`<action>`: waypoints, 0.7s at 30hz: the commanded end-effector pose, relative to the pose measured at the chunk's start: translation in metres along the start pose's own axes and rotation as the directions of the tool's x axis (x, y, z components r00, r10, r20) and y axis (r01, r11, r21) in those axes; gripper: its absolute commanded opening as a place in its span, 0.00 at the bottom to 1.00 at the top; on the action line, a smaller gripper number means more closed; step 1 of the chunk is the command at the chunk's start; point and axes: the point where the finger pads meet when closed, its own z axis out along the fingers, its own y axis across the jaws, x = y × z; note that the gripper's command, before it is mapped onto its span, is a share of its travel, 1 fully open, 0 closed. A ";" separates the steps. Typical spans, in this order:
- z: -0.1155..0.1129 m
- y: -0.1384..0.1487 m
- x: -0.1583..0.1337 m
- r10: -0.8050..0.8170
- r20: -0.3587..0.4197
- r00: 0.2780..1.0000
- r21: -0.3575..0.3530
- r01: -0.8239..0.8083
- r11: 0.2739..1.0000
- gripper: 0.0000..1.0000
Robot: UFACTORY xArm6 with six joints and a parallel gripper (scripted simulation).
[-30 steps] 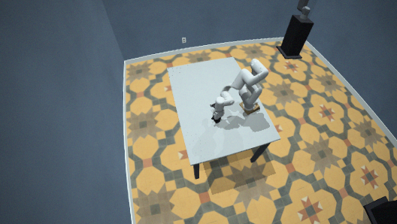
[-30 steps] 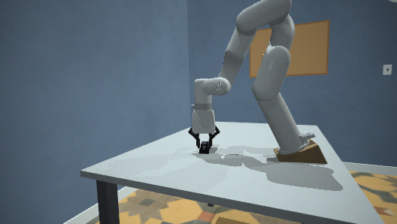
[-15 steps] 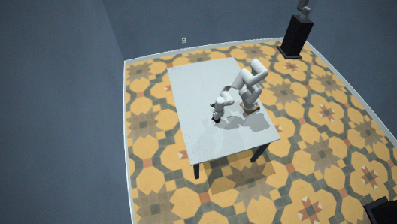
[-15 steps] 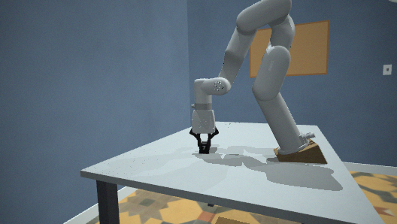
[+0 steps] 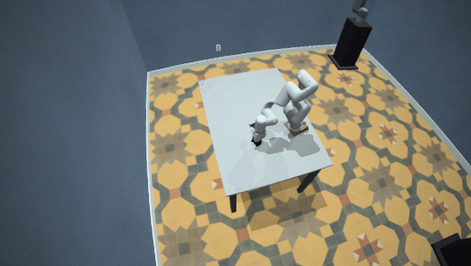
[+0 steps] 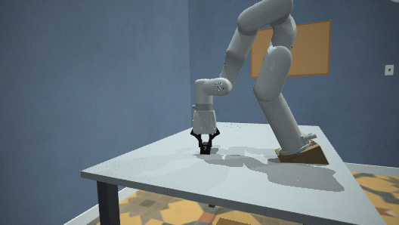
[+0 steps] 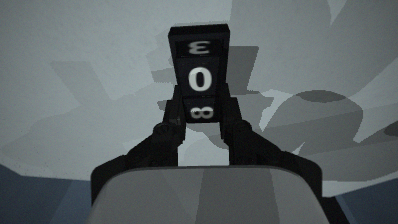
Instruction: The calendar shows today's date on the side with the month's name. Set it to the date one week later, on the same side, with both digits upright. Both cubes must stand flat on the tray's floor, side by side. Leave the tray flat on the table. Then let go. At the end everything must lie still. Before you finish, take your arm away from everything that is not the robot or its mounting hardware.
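My hand (image 7: 200, 117) is pinching the near cube (image 7: 199, 82), 0 on top; I'd lift straight up, slowly, keeping clear of the tray (image 7: 199, 35) walls.

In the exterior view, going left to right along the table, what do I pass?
The table's near-left leg → the gripper shut on a black number cube showing a 7 → the arm's brown wedge base → the small white wall plate on the far wall.

Grey table (image 5: 250, 170) on patterned tile floor (image 5: 384, 178), black pedestal (image 5: 352, 42) in corner, orange board (image 6: 313, 49) on blue wall.
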 end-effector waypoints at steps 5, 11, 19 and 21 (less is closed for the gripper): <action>-0.001 -0.001 0.000 0.000 0.000 1.000 0.003 0.000 1.000 0.27; -0.001 -0.001 0.000 0.000 0.000 1.000 0.003 0.000 1.000 0.27; -0.006 -0.001 0.000 0.000 0.000 1.000 0.003 0.000 1.000 0.27; -0.014 -0.001 0.000 0.000 0.000 1.000 0.003 0.000 1.000 0.27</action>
